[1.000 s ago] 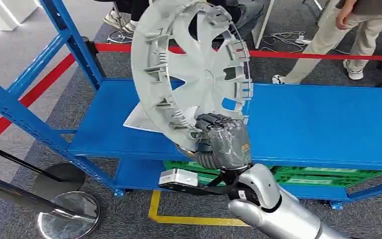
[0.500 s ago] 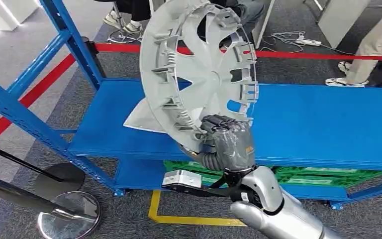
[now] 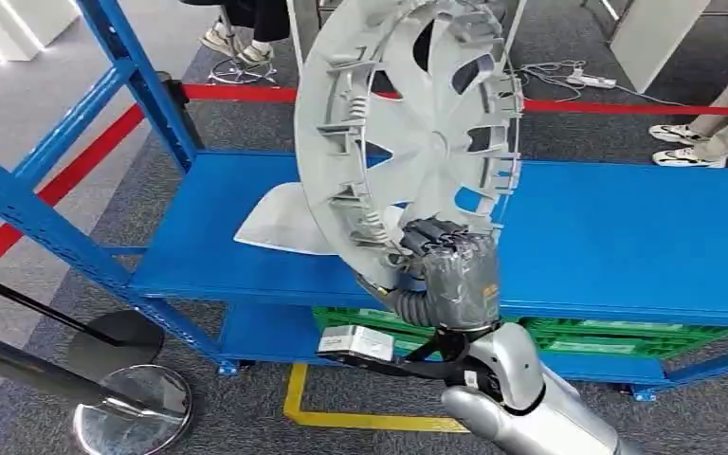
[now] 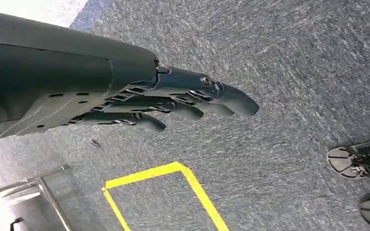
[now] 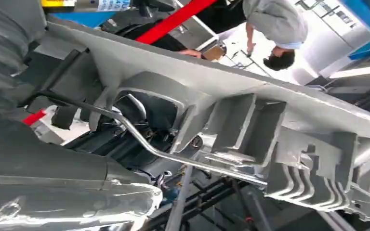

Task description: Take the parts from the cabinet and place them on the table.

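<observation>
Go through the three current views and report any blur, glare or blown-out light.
Head view: sharp and evenly lit, wheel cover crisp, faint sheen on the right hand. Left wrist view: carpet streaked with motion blur, a blown-out white corner, left hand dark. Right wrist view: bright overexposed background behind the cover's rim, glare on the hand's wrap.

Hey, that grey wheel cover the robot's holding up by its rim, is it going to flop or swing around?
The wheel cover probably stays stiff: it stands upright from a single rim grip by the right hand. Likely light, being thin and slotted. It may pivot, held at its bottom edge.
</observation>
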`<state>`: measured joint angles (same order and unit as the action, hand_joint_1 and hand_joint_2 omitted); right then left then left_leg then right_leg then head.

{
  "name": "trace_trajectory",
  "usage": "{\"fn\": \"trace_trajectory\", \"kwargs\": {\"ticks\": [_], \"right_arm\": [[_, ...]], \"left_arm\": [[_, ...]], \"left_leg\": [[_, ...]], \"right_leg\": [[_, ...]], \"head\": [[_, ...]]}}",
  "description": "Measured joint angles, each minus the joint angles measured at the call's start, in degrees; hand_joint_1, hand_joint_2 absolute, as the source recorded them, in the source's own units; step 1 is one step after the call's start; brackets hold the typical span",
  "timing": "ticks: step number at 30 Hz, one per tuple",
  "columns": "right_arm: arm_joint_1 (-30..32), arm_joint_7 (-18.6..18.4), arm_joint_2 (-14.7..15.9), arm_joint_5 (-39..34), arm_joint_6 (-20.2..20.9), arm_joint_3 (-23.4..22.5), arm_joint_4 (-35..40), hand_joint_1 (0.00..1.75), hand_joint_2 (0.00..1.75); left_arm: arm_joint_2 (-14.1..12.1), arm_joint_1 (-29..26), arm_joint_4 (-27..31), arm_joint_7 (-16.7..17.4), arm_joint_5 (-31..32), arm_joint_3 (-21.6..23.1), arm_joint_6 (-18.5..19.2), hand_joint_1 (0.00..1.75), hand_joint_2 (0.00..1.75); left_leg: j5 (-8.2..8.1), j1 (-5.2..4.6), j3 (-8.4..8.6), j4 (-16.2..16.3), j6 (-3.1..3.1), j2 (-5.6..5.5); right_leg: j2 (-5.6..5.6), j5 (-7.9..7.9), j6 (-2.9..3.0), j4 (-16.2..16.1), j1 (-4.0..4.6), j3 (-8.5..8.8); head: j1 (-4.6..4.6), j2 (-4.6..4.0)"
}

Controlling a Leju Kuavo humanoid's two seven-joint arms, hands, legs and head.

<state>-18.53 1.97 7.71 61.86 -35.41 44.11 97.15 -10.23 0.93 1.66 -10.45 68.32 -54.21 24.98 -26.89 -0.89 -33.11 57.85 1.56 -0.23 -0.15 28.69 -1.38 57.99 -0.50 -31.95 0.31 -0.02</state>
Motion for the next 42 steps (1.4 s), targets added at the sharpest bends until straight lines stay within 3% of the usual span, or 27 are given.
{"fn": "trace_trajectory", "kwargs": {"ticks": [3, 5, 6, 8, 9, 10, 11, 12, 13, 14, 16, 19, 20, 21, 23, 24, 25, 26, 27, 29, 30, 33, 35, 36, 39, 40, 42], "right_arm": [[0.7, -0.2, 0.0, 0.0, -0.2, -0.4, 0.0, 1.64, 1.75], [0.7, -0.2, -0.1, 0.1, -0.2, -0.5, 0.1, 1.64, 1.75], [0.7, -0.2, -0.1, 0.1, -0.3, -0.7, 0.1, 1.64, 1.75], [1.0, -0.2, -0.2, 0.1, -0.9, -1.0, 0.2, 1.64, 1.75], [1.2, -0.2, -0.2, 0.1, -1.0, -1.2, 0.2, 1.64, 1.75], [1.5, -0.3, -0.2, 0.1, -1.0, -1.2, 0.2, 1.64, 1.75], [1.7, -0.3, -0.2, 0.1, -1.0, -1.3, 0.2, 1.64, 1.75], [1.8, -0.4, -0.2, 0.1, -1.0, -1.3, 0.2, 1.64, 1.75], [1.9, -0.4, -0.2, 0.1, -1.1, -1.5, 0.2, 1.64, 1.75], [1.9, -0.4, -0.2, 0.1, -1.1, -1.7, 0.2, 1.64, 1.75], [2.0, -0.3, -0.2, 0.1, -1.4, -2.2, 0.3, 1.64, 1.75], [2.8, -0.4, -0.2, 0.0, -1.7, -2.8, 0.5, 1.64, 1.75], [3.0, -0.4, -0.2, 0.0, -1.8, -2.9, 0.6, 1.64, 1.75], [3.0, -0.3, -0.2, 0.0, -1.8, -3.2, 0.7, 1.64, 1.75], [3.1, -0.3, -0.2, 0.0, -1.8, -3.5, 0.7, 1.64, 1.75], [3.4, -0.3, -0.2, 0.0, -1.8, -3.6, 0.7, 1.64, 1.75], [3.7, -0.3, -0.2, 0.0, -1.8, -3.7, 0.7, 1.64, 1.75], [3.8, -0.4, -0.2, 0.0, -1.8, -3.7, 0.7, 1.64, 1.75], [3.8, -0.4, -0.2, 0.0, -1.8, -3.7, 0.7, 1.64, 1.75], [3.8, -0.4, -0.2, 0.0, -1.8, -3.8, 0.8, 1.64, 1.75], [3.7, -0.3, -0.2, 0.0, -1.8, -3.9, 0.8, 1.64, 1.75], [4.1, -0.4, -0.2, -0.1, -2.0, -4.2, 0.9, 1.64, 1.75], [4.4, -0.4, -0.2, -0.1, -2.1, -4.5, 1.1, 1.64, 1.75], [4.6, -0.4, -0.2, -0.1, -2.3, -4.8, 1.4, 1.64, 1.75], [5.3, -0.4, -0.2, 0.4, -3.2, -6.1, 1.7, 1.64, 1.75], [5.8, -0.5, -0.2, 0.5, -3.4, -6.7, 1.9, 1.64, 1.75], [6.7, -0.7, -0.2, 0.7, -3.5, -7.5, 2.3, 1.64, 1.75]], "left_arm": [[0.0, -0.1, -0.1, 0.0, 0.1, -0.1, -0.1, 0.00, 1.75], [-0.2, -0.1, -0.1, 0.0, 0.0, -0.3, -0.1, 0.00, 1.75], [-0.2, -0.1, -0.2, 0.0, 0.0, -0.4, -0.1, 0.00, 1.75], [-0.2, -0.3, -0.2, 0.0, -0.2, -0.8, -0.1, 0.00, 1.75], [-0.1, -0.3, -0.2, 0.0, -0.2, -0.9, -0.1, 0.00, 1.75], [-0.1, -0.4, -0.3, 0.0, -0.2, -1.0, -0.1, 0.00, 1.75], [-0.1, -0.5, -0.3, 0.0, -0.3, -1.0, -0.1, 0.00, 1.75], [-0.2, -0.5, -0.3, 0.0, -0.3, -1.1, -0.1, 0.00, 1.75], [-0.2, -0.6, -0.3, 0.0, -0.4, -1.1, -0.1, 0.00, 1.75], [-0.3, -0.6, -0.3, 0.0, -0.5, -1.2, -0.1, 0.00, 1.75], [-0.3, -0.6, -0.4, 0.0, -0.8, -1.4, 0.0, 0.00, 1.75], [-0.3, -1.0, -0.4, 0.0, -1.1, -1.8, 0.1, 0.00, 1.75], [-0.3, -1.1, -0.4, 0.0, -1.1, -2.0, 0.1, 0.00, 1.75], [-0.3, -1.1, -0.4, 0.0, -1.1, -2.2, 0.1, 0.00, 1.75], [-0.3, -1.1, -0.4, 0.0, -1.2, -2.4, 0.1, 0.00, 1.75], [-0.3, -1.1, -0.4, 0.0, -1.2, -2.5, 0.1, 0.00, 1.75], [-0.3, -1.2, -0.4, 0.0, -1.2, -2.5, 0.1, 0.00, 1.75], [-0.2, -1.3, -0.4, 0.0, -1.2, -2.5, 0.1, 0.00, 1.75], [-0.2, -1.3, -0.4, 0.0, -1.2, -2.5, 0.1, 0.00, 1.75], [-0.2, -1.3, -0.4, 0.0, -1.2, -2.5, 0.1, 0.00, 1.75], [-0.2, -1.3, -0.4, 0.0, -1.2, -2.5, 0.1, 0.00, 1.75], [-0.2, -1.5, -0.4, 0.0, -1.7, -2.6, 0.3, 0.00, 1.75], [-0.3, -1.6, -0.5, 0.0, -2.3, -2.9, 0.4, 0.00, 1.75], [-0.2, -1.7, -0.5, 0.0, -2.4, -3.0, 0.5, 0.00, 1.75], [-0.2, -2.1, -0.5, 0.0, -3.4, -3.8, 0.5, 0.00, 1.75], [-0.1, -2.3, -0.5, 0.0, -3.6, -4.0, 0.5, 0.00, 1.75], [0.0, -2.7, -0.5, 0.0, -4.1, -4.2, 0.5, 0.00, 1.75]], "left_leg": [[0.36, 0.25, -0.25, 0.0, -0.67, 0.05], [-1.02, 0.35, -0.68, 1.1, -1.54, 0.07], [-2.86, 0.49, -1.74, 3.6, -1.97, 0.06], [-7.49, 0.94, -5.90, 13.2, -2.59, 0.06], [-8.52, 1.12, -7.46, 16.6, -2.77, 0.06], [-8.07, 1.32, -7.85, 17.4, -2.86, 0.06], [-6.40, 1.50, -7.17, 15.9, -2.93, 0.06], [-3.72, 1.63, -5.38, 12.1, -2.91, 0.07], [-0.64, 1.71, -2.70, 6.5, -2.82, 0.06], [0.99, 1.77, -0.69, 2.0, -2.69, 0.05], [-0.14, 1.49, -0.06, 0.4, -2.29, 0.00], [-0.01, 1.58, -0.18, -0.1, -1.54, -0.03], [0.16, 1.81, -0.05, -0.4, -1.27, 0.03], [0.13, 1.80, -0.10, -0.4, -0.88, 0.06], [0.13, 1.65, -0.12, -0.3, -0.59, 0.07], [0.10, 1.56, -0.12, -0.3, -0.53, 0.07], [0.09, 1.48, -0.05, -0.3, -0.51, 0.07], [0.07, 1.43, 0.01, -0.3, -0.50, 0.06], [0.06, 1.41, 0.10, -0.3, -0.50, 0.02], [-0.12, 1.39, 0.40, -0.2, -0.76, -0.05], [-0.25, 1.04, 0.18, 0.0, -1.01, -0.06], [0.12, 1.14, -0.34, 0.3, -1.68, -0.01], [-0.66, 1.22, -0.47, 0.7, -2.18, 0.00], [-2.28, 1.21, -1.14, 2.5, -2.64, 0.05], [-8.66, 1.53, -6.39, 15.0, -3.34, 0.06], [-9.12, 1.57, -7.30, 17.4, -3.42, 0.06], [-6.14, 1.63, -5.58, 14.4, -3.28, 0.06]], "right_leg": [[0.31, -0.03, 0.67, 0.3, 0.30, -0.53], [0.14, -0.39, 1.42, -0.2, -0.18, -0.28], [0.09, -0.37, 1.85, -0.2, -0.19, -0.29], [0.07, -0.29, 2.01, -0.1, -0.16, -0.30], [0.08, -0.28, 2.02, -0.1, -0.16, -0.29], [0.11, -0.28, 2.01, -0.1, -0.17, -0.22], [0.20, -0.26, 2.02, -0.1, -0.17, -0.16], [0.29, -0.21, 2.02, -0.1, -0.17, -0.07], [0.39, -0.14, 1.93, -0.1, -0.18, 0.14], [0.42, -0.04, 1.78, -0.1, -0.17, 0.20], [0.58, -0.11, 1.29, 0.2, 0.25, -0.45], [0.51, -0.23, 0.27, -0.2, 0.24, -0.43], [0.50, 0.67, 0.06, 0.5, 0.10, -1.06], [0.37, 2.46, -0.04, 3.1, 0.10, -2.25], [0.37, 6.90, -0.23, 12.7, 0.06, -6.53], [0.36, 8.33, -0.30, 17.1, 0.06, -8.62], [0.37, 8.22, -0.24, 18.8, 0.06, -9.55], [0.36, 6.69, -0.16, 17.5, 0.06, -9.03], [0.36, 4.29, -0.02, 13.8, 0.06, -7.40], [0.28, -0.88, 0.41, 3.0, 0.07, -2.18], [0.18, -0.18, 0.46, 1.1, 0.27, -0.73], [0.60, -0.21, 0.67, 0.6, 0.42, -0.90], [0.35, -0.57, 1.30, 0.2, -0.14, -0.75], [0.31, -0.65, 1.57, 0.2, -0.15, -0.76], [0.15, -0.72, 1.87, 0.2, -0.14, -0.98], [0.15, -0.74, 1.90, 0.2, -0.14, -0.99], [0.19, -0.80, 1.95, 0.3, -0.14, -0.98]], "head": [[-0.31, 0.00], [-0.41, 0.00], [-0.72, 0.00], [-0.66, 0.00], [-0.70, 0.00], [-0.68, 0.00], [-0.70, 0.00], [-0.68, 0.00], [-0.72, 0.00], [-0.70, 0.00], [-0.68, 0.00], [-0.64, 0.00], [-0.57, 0.00], [-0.41, 0.00], [-0.46, 0.00], [-0.42, 0.00], [-0.46, 0.00], [-0.42, 0.00], [-0.44, 0.00], [-0.42, 0.00], [-0.48, 0.00], [-0.52, 0.00], [-0.55, 0.00], [-0.91, 0.00], [-0.94, 0.00], [-0.98, 0.00], [-0.98, 0.00]]}}
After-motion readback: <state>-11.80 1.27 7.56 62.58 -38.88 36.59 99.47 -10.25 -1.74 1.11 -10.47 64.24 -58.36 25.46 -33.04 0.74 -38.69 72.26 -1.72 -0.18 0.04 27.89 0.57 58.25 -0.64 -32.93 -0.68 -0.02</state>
